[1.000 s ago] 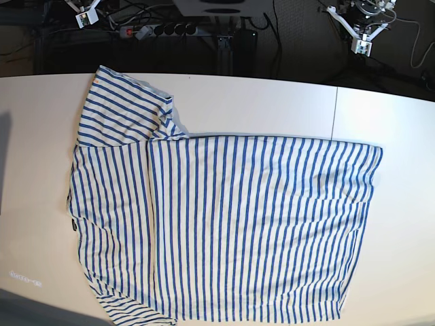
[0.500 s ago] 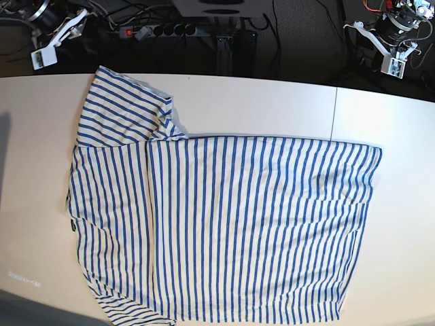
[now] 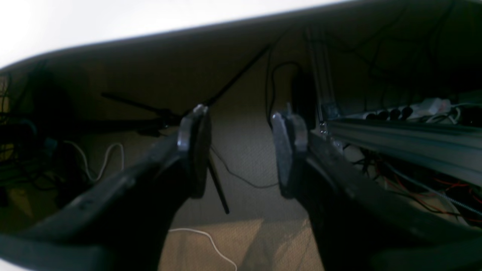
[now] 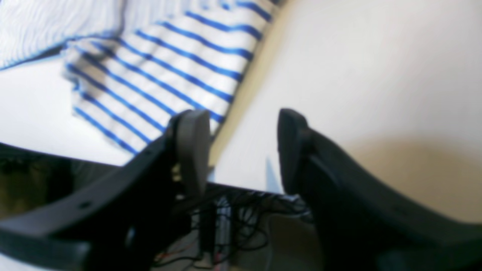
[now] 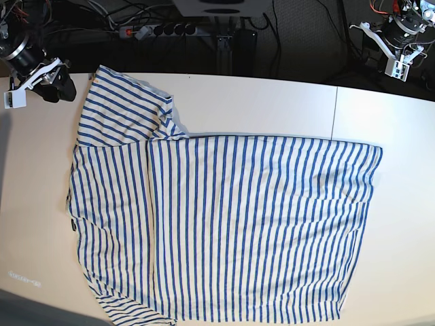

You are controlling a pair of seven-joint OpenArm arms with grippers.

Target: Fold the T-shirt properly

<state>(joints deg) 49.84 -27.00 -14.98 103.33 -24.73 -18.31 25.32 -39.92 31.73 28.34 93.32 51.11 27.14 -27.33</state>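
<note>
The T-shirt [image 5: 238, 224], white with thin blue stripes, lies spread flat on the table [image 5: 258, 102], with one sleeve [image 5: 126, 109] sticking out at the back left and a small dark tag [image 5: 72, 224] at its left edge. My right gripper [image 5: 58, 85] hovers over the table's back left corner, just left of that sleeve. In the right wrist view it [image 4: 241, 120] is open and empty, with the sleeve [image 4: 162, 75] beyond its fingers. My left gripper [image 5: 396, 60] hangs behind the table's back right edge. The left wrist view shows it [image 3: 239, 124] open over floor and cables.
A seam [image 5: 334, 112] runs across the table at the right. A power strip [image 5: 163, 29] and cables lie behind the back edge. The shirt's bottom edge lies toward the table's right side.
The right arm has swung from behind the table out to the left, beside the sleeve. The left arm has drifted to the right behind the table. The shirt has not moved.
</note>
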